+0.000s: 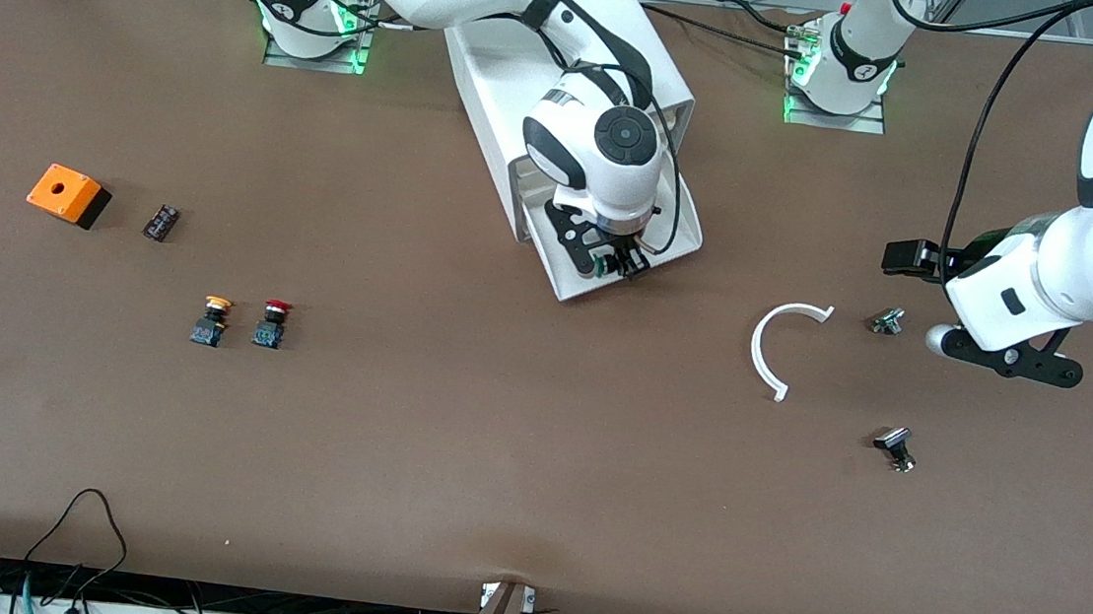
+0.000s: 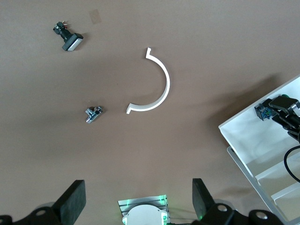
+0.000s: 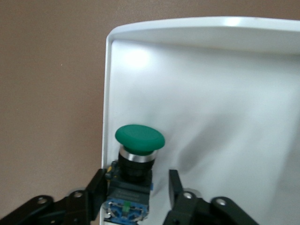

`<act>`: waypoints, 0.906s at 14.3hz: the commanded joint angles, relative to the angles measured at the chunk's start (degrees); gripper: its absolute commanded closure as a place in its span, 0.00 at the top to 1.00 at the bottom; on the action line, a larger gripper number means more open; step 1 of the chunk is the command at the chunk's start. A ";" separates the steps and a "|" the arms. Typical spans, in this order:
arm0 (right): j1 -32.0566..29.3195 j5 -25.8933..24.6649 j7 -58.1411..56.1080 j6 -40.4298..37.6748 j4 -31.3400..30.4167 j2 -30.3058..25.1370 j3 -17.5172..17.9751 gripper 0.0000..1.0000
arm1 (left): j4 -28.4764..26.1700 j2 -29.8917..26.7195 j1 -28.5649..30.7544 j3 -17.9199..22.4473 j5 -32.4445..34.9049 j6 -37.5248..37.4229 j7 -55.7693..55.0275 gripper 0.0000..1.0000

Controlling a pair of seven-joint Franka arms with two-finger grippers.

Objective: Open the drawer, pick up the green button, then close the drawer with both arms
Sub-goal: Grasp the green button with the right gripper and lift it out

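The drawer (image 1: 681, 238) stands pulled out of the white cabinet (image 1: 497, 75) at the middle of the table. The green-capped button (image 3: 139, 140) lies in the drawer (image 3: 225, 93), close to its side wall. My right gripper (image 3: 137, 180) is down in the drawer and open. Its fingers straddle the button's black-and-blue body: one finger is against it, the other a little apart. In the front view the right gripper (image 1: 615, 264) hides most of the button (image 1: 599, 268). My left gripper (image 1: 1002, 355) waits open and empty over the table toward the left arm's end (image 2: 137, 187).
A white curved strip (image 1: 770, 351) and two small parts (image 1: 888, 321) (image 1: 895, 446) lie near the left gripper. A yellow-capped button (image 1: 211, 319), a red-capped button (image 1: 272, 323), an orange box (image 1: 68, 194) and a small dark piece (image 1: 161, 222) lie toward the right arm's end.
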 commanded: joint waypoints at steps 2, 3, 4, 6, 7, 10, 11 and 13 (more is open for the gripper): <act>0.49 -1.41 0.56 -1.04 1.97 0.19 -0.30 0.00 | 1.21 0.39 -0.17 0.03 1.72 -0.71 -0.38 1.00; 0.40 -1.41 0.47 -1.57 2.14 -0.51 -0.30 0.00 | 1.21 0.39 -0.17 0.03 1.72 -0.71 -0.38 1.00; 0.23 -1.32 0.12 -2.88 2.32 -0.86 -0.48 0.00 | 1.12 0.39 -0.17 0.03 1.72 -0.71 -0.38 1.00; -1.08 -1.15 -2.33 -5.43 2.50 -2.79 -0.48 0.00 | 1.12 0.39 -0.17 -0.06 1.80 -0.71 -0.38 1.00; -2.83 -0.89 -4.43 -6.05 2.50 -4.45 -0.04 0.00 | 1.12 0.39 -0.17 -0.06 1.80 -0.71 -0.47 1.00; -7.58 0.17 -15.92 -8.07 2.41 -6.92 0.14 0.00 | 1.12 0.30 -0.17 -0.06 1.80 -0.71 -0.38 1.00; -9.08 0.69 -20.58 -8.86 2.23 -7.63 0.05 0.00 | 1.12 0.30 -0.17 -0.06 1.80 -0.71 -0.47 1.00; -11.98 1.40 -32.26 -12.88 0.23 -9.91 -0.21 0.00 | 1.12 0.30 -0.17 -0.14 1.81 -0.71 -0.47 1.00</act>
